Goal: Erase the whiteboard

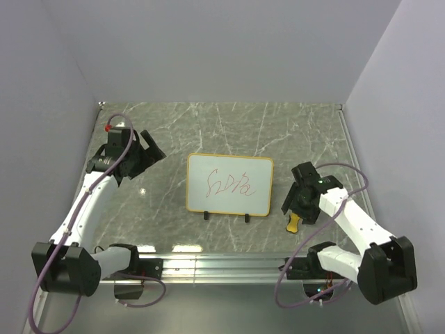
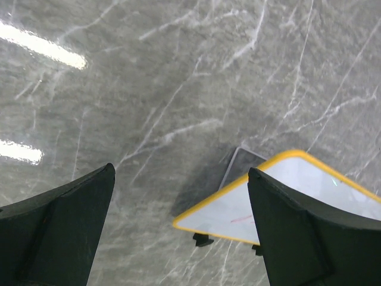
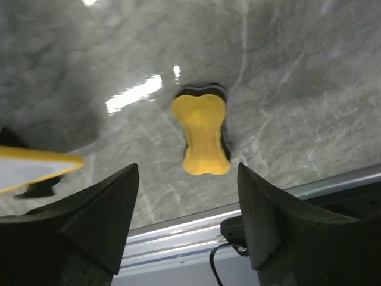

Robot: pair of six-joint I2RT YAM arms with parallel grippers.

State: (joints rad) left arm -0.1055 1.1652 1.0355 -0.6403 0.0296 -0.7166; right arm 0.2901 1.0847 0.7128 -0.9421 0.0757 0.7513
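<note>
The whiteboard [image 1: 229, 184] stands propped up in the middle of the table, with a yellow-orange frame, red scribbles and two black feet on its near edge. A corner of it shows in the left wrist view [image 2: 238, 208] and in the right wrist view [image 3: 30, 167]. The yellow bone-shaped eraser [image 1: 295, 223] lies on the table right of the board, clear in the right wrist view [image 3: 202, 134]. My right gripper [image 1: 297, 207] is open and hangs just above the eraser, empty [image 3: 187, 196]. My left gripper [image 1: 151, 147] is open and empty, left of the board [image 2: 178, 196].
The marble table top [image 1: 229, 125] is bounded by grey walls on three sides. A metal rail [image 1: 222, 264] runs along the near edge and shows in the right wrist view [image 3: 208, 232]. A black cable [image 3: 220, 268] lies under that rail.
</note>
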